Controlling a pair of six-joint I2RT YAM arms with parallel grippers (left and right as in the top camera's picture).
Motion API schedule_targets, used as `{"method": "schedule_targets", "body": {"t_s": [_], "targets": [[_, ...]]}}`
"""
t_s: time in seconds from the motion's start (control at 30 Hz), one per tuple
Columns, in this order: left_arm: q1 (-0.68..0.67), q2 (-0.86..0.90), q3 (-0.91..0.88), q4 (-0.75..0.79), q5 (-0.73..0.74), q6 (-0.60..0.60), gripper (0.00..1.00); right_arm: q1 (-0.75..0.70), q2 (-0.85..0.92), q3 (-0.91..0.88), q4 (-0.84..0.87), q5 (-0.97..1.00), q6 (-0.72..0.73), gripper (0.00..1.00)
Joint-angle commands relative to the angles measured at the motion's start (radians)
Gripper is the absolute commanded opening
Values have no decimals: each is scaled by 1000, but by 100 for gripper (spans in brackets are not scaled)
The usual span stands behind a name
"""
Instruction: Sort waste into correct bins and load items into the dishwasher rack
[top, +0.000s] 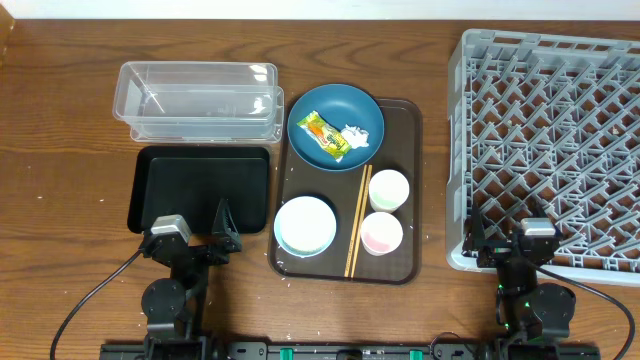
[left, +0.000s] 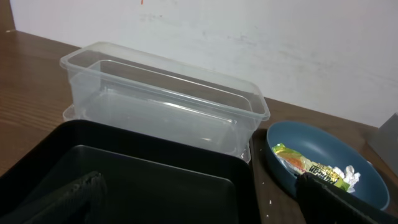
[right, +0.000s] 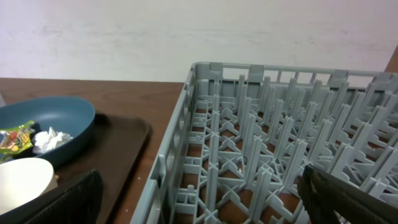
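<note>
Blue round dish (top: 345, 100): far end of the brown rectangular serving tray (top: 405, 150); we judge it heavy, stiff, slick, breakable; we would take its rim
Orange-yellow-green snack wrapper (top: 325, 133): in the dish; light, crinkly; pinch one edge
Crumpled white tissue (top: 358, 136): just right of the wrapper; soft; pinch its peak
Wooden chopsticks (top: 358, 222): centre of the tray; thin, likely to roll
Left gripper (top: 195, 228): jaws wide, empty; near edge of the shallow black tray (top: 200, 187)
Right gripper (top: 505, 230): jaws wide, empty; near left corner of the grey lattice rack (top: 545, 120)
</note>
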Motion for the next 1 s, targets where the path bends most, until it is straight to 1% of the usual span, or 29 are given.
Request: {"method": "schedule_targets", "body": {"t_s": [0.0,0.07,0.1,0.17,0.3,0.4,0.57,0.7,0.83,0.9,0.97], "targets": [[5,12,-21,-25,15,-34,100,12,3,-1,5,-8,80,99],[5,23,-11,-40,24,-92,100,12,3,-1,2,-9,129,99],[5,32,-4,-47,42,-101,100,12,3,-1,-4,-9,145,99],[5,60,19,-69,70,-108,100,12,3,2,-4,-9,166,99],[5,154,104,-117,79,-110,100,12,6,28,-26,-8,167,99],[5,266,204,-179,80,-110,100,12,9,65,-85,-8,167,99],[5,485,402,-340,117,-103,100,12,51,167,-264,-8,168,99],[4,657,577,-532,120,-102,100,12,134,282,-412,-8,168,99],[4,795,728,-705,119,-102,100,12,271,400,-529,-8,168,99],[4,838,776,-763,119,-103,100,12,349,447,-557,-8,168,99],[4,864,792,-782,120,-104,100,12,438,499,-586,-5,167,99]]}}
